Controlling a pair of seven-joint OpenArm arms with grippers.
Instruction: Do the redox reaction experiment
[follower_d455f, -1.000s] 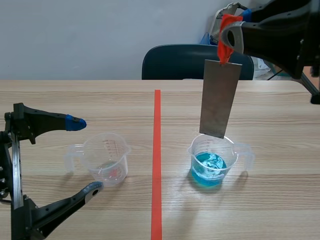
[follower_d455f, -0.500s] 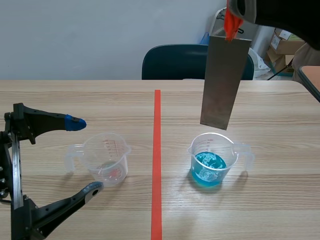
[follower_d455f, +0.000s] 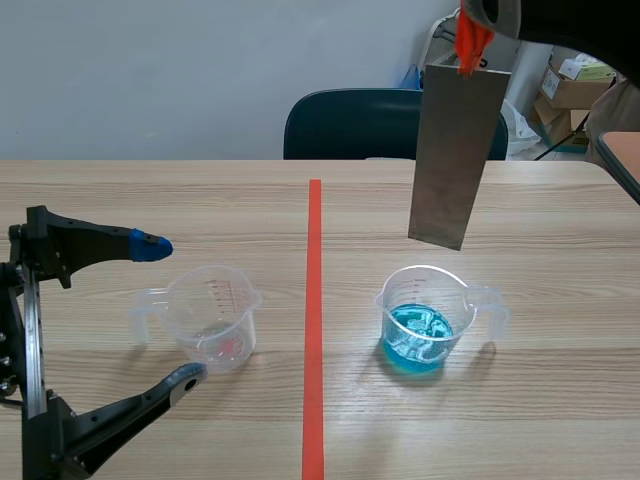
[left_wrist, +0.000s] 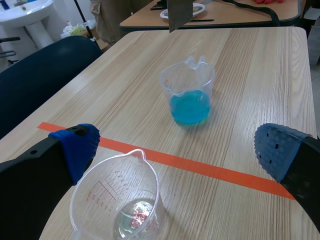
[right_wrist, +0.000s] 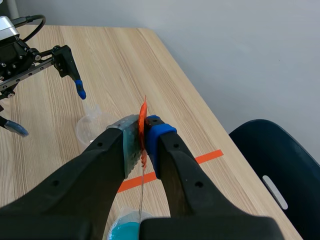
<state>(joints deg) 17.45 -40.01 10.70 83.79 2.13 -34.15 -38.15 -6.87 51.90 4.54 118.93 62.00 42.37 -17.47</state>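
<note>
Plate (follower_d455f: 447, 160) raised above blue beaker (follower_d455f: 420, 322) | right jaws clamp its orange tab (follower_d455f: 469, 44) | left jaws wide

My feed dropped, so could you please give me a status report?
Left gripper open by clear cup. Right gripper shut on orange tab; plate hangs from it over blue cup. Nothing between them.
</note>
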